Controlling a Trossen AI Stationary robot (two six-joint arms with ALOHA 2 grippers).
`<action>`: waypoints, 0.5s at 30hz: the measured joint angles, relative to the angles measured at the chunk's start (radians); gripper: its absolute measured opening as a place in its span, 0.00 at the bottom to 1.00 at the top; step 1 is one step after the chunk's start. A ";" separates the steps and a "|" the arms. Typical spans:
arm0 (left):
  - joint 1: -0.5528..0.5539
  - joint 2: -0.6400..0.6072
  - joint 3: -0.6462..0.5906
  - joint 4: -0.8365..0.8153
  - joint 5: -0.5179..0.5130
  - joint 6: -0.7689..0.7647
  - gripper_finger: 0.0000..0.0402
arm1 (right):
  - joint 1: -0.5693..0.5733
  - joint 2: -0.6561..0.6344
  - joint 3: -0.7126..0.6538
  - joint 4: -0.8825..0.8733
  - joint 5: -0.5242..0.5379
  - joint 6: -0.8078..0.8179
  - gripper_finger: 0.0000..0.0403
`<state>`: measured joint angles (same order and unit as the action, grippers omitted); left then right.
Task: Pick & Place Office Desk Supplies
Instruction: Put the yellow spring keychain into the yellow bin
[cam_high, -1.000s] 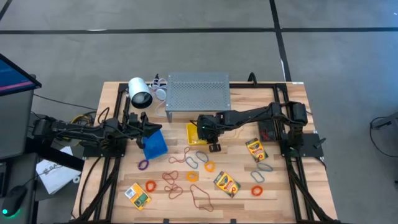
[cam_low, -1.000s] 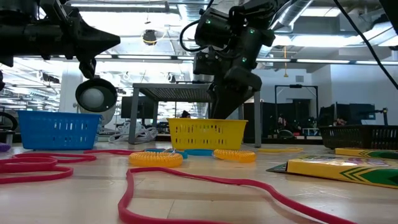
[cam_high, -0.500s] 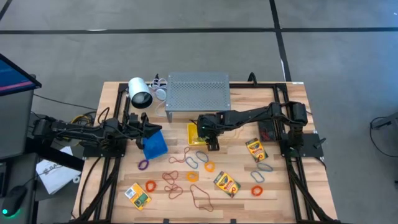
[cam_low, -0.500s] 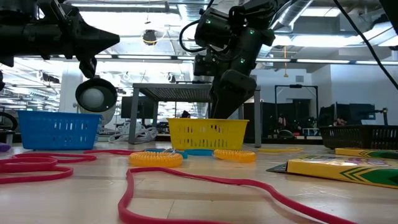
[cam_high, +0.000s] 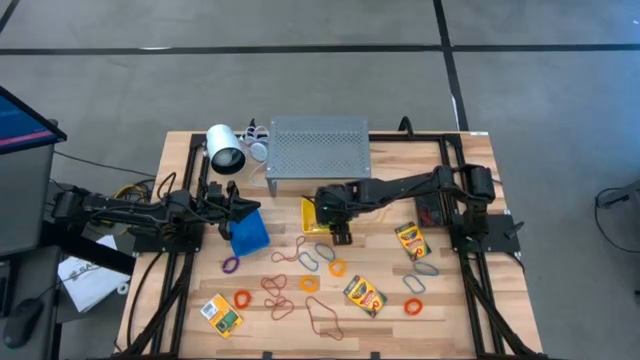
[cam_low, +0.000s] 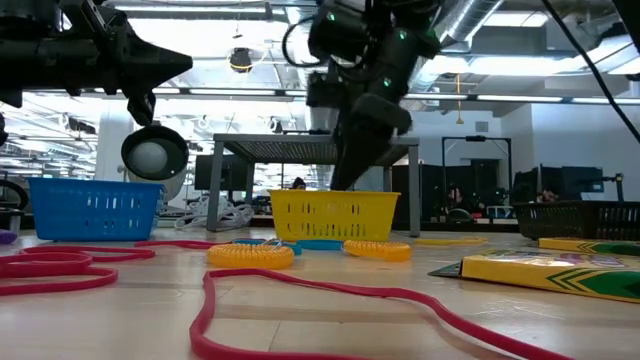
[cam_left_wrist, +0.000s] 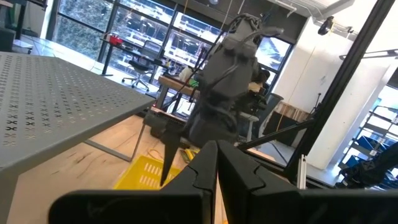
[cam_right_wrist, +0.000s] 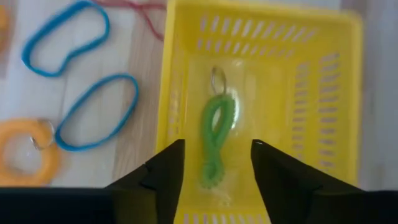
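My right gripper (cam_right_wrist: 216, 163) hangs open over the yellow bin (cam_right_wrist: 348, 93), pointing steeply down. A green coiled loop (cam_right_wrist: 214, 140) with a metal ring lies on the bin's floor below the gap between the fingers. In the high view the right gripper (cam_high: 338, 232) sits at the bin's (cam_high: 308, 214) right side. Coloured loops (cam_high: 310, 258) and crayon boxes (cam_high: 364, 295) (cam_high: 411, 240) (cam_high: 222, 313) lie flat on the table. My left gripper (cam_high: 240, 205) waits shut above the blue bin (cam_high: 248, 232).
The grey perforated shelf (cam_high: 318, 150) stands just behind the yellow bin. A white cylinder-shaped object (cam_high: 225, 150) stands at the far left. Two blue loops (cam_right_wrist: 93, 112) and an orange coil (cam_right_wrist: 25, 155) lie beside the bin. A long red band (cam_low: 300, 290) runs across the near table.
My right gripper has risen a little above the yellow bin and turned slightly. The left arm has kept still.
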<state>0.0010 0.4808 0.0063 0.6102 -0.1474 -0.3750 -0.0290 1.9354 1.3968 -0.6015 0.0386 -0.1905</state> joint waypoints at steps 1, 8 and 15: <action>0.000 0.000 0.000 0.000 0.000 0.000 0.02 | 0.002 0.000 0.016 -0.013 0.006 0.000 0.40; 0.000 0.000 0.000 0.000 0.000 -0.002 0.02 | 0.020 0.000 0.118 -0.109 0.015 -0.028 0.20; 0.000 0.000 0.001 0.000 0.025 -0.016 0.02 | 0.039 -0.052 0.178 -0.178 0.015 -0.009 0.02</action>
<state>0.0013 0.4808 0.0074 0.6106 -0.1229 -0.3908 0.0096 1.8834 1.5753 -0.7792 0.0535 -0.1999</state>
